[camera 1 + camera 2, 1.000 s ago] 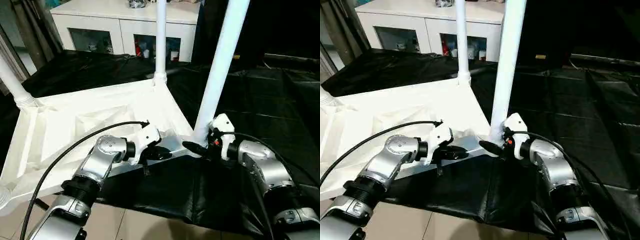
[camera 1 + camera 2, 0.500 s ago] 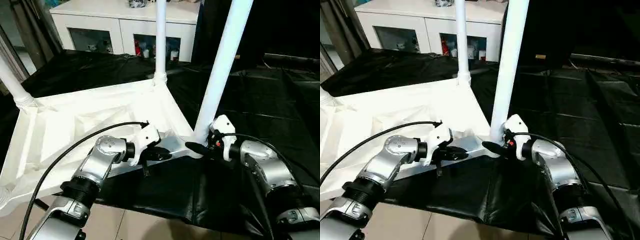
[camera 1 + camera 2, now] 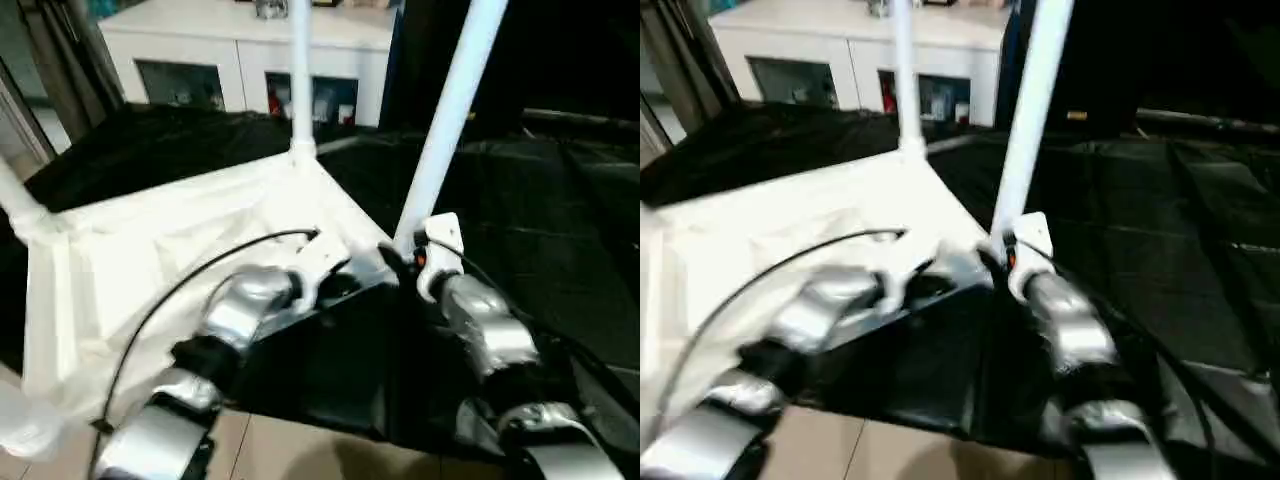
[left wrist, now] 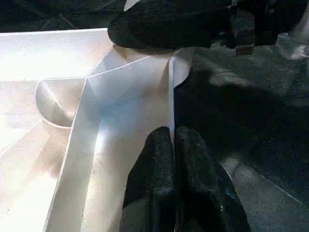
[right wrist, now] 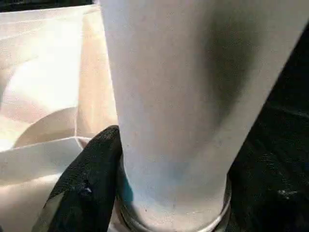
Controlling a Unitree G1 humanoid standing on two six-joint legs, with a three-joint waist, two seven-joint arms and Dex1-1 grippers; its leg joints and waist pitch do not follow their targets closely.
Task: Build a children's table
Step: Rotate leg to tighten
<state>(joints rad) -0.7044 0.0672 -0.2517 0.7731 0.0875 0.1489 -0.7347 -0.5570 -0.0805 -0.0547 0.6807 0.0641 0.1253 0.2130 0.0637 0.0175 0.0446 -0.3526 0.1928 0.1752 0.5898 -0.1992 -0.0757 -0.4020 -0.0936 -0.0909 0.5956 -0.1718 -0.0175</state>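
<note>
The tabletop [image 3: 170, 240] lies upside down on black sheeting [image 3: 520, 210]. The left pincer [image 4: 173, 140], pressed together, pinches the tabletop's thin rim. The right pincer [image 5: 159, 193] is closed around the near corner leg [image 3: 450, 110] at its socket.

An upturned white plastic tabletop [image 3: 150, 250] lies on a black sheet [image 3: 520, 230], ribbed underside up. Three white legs rise from its corners: a far leg [image 3: 299, 70], a near leg [image 3: 448, 110] leaning right, and a left leg [image 3: 18, 200] at the frame's edge. Two silver forearms reach in from below. The left gripper [image 3: 335, 283] sits at the tabletop's near rim; the right gripper [image 3: 395, 260] is at the base of the near leg. A white glass-doored cabinet [image 3: 240, 60] stands behind.
</note>
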